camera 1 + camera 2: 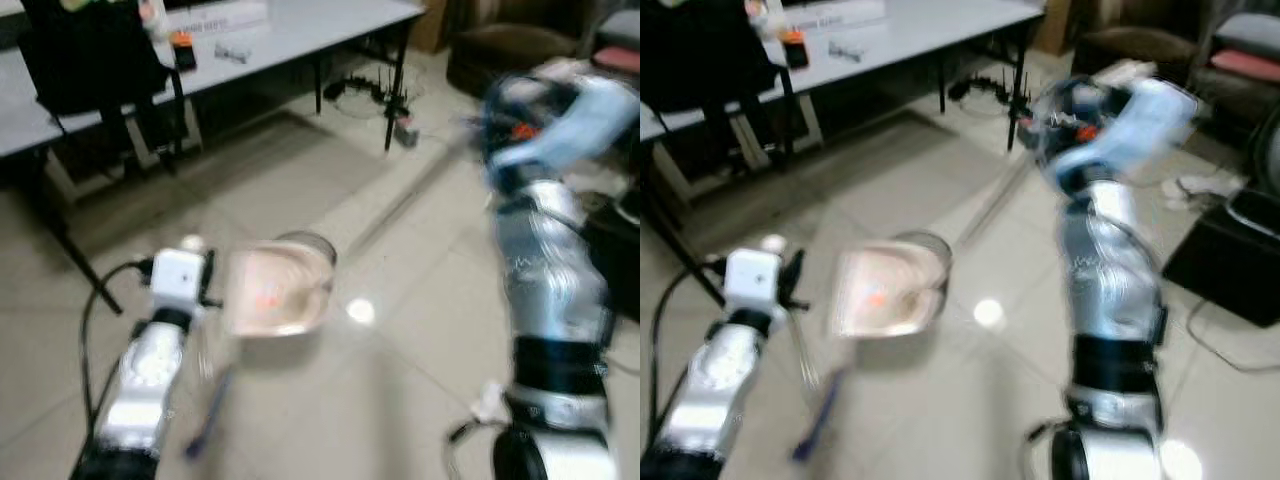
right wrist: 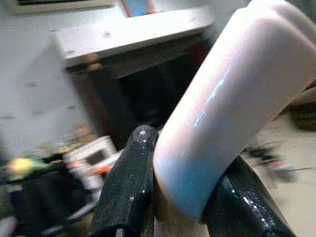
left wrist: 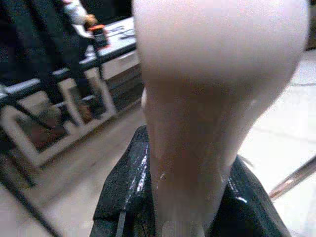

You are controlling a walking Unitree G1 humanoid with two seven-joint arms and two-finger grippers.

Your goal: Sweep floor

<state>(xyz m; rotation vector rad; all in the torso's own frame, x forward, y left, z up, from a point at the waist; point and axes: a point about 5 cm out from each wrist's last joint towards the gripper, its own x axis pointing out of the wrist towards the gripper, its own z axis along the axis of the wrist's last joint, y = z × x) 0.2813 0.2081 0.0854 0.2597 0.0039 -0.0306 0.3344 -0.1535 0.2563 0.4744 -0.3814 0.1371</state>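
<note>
1. Left eye view: we hold a pale pink dustpan (image 1: 278, 290) in our left gripper (image 1: 215, 285), well above the tiled floor (image 1: 400, 340) at near centre.
2. In the left wrist view our black fingers (image 3: 123, 182) are closed tight on either side of the dustpan's pale handle, with no gap showing.
3. Our right gripper (image 2: 180, 197) is raised on the right; its wrist view shows the fingers (image 2: 126, 182) clamped around a thick pale handle (image 2: 232, 98), which we judge to be the top of the broom.
4. A thin shaft (image 1: 400, 200) slants from that raised arm down toward the dustpan, so we judge the broom's lower end lies near the pan.
5. We judge the step in hand to be carrying both tools into position; nothing shows dirt being gathered yet.
6. The next move calls for the pan's lip to sit flat on the tiles and the broom to draw toward it.
7. The head views are blurred, so the broom head cannot be made out, nor any dust.
8. A grey table (image 1: 300, 40) stands far left.
</note>
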